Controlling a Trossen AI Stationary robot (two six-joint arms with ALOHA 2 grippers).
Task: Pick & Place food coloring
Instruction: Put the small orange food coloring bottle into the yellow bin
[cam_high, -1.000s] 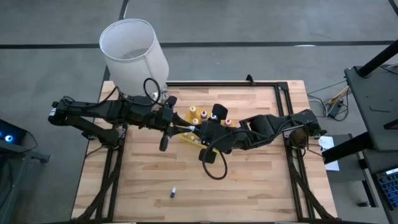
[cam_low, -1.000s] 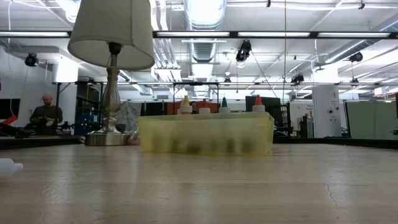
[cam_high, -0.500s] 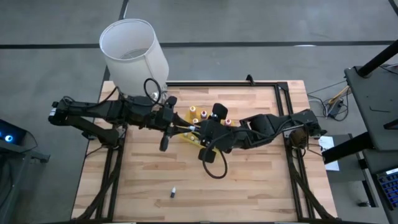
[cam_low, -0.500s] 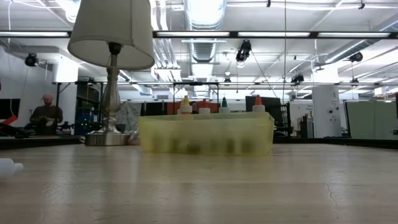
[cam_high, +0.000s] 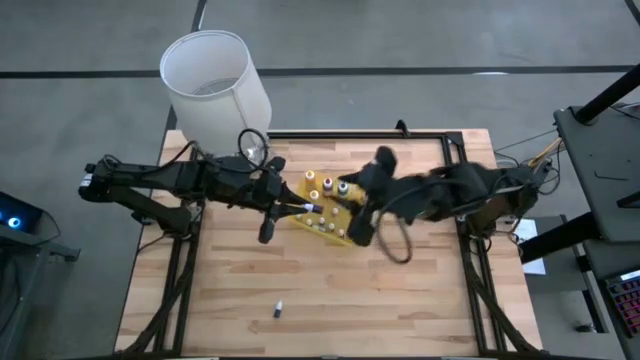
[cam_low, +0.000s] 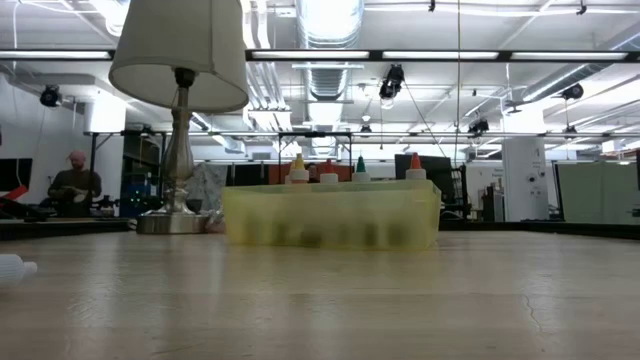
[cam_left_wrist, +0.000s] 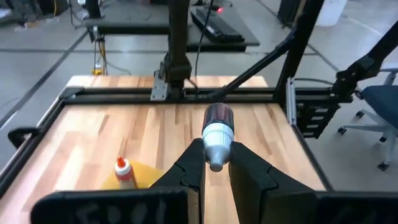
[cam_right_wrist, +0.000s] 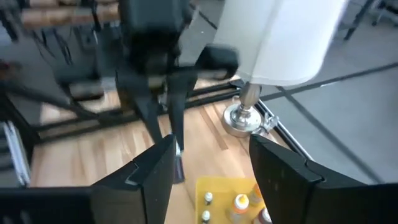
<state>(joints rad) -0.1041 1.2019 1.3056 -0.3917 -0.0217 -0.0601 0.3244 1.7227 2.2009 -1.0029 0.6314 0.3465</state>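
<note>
The food coloring shows as bottles with pale pointed tips, yellow (cam_low: 298, 170), red (cam_low: 328, 173), green (cam_low: 360, 168) and orange (cam_low: 414, 167), standing upright in a yellow tray (cam_low: 330, 215) at mid-table. My left gripper (cam_high: 300, 207) reaches in from the table's left and is shut on a tiny dark vial (cam_left_wrist: 218, 118) above the tray's left end. My right gripper (cam_right_wrist: 212, 144) stands open with nothing between its fingers, raised over the tray's right part and facing the left gripper (cam_right_wrist: 169, 134). Another tiny vial (cam_high: 278, 310) lies on the boards near the front edge. My left gripper pinches the vial by its pale capped end (cam_left_wrist: 215, 142) between its two fingers. The dark body sticks out past the fingertips, in line with them. The fingers come almost level from the table's left, slanting a little down. The vial is lifted clear above the tray (cam_high: 325, 228).
A lamp with a white shade (cam_high: 213, 85) stands at the far left corner, its metal base (cam_right_wrist: 241, 118) close behind the tray. A black frame rail (cam_high: 360, 133) runs along the far edge. Bare boards (cam_high: 400, 300) lie on the near half.
My right gripper has drawn back from the left gripper's tip toward the table's right edge and risen, fast enough to blur in the high view. The left gripper has kept still with the vial. The tray and its bottles stand as before.
</note>
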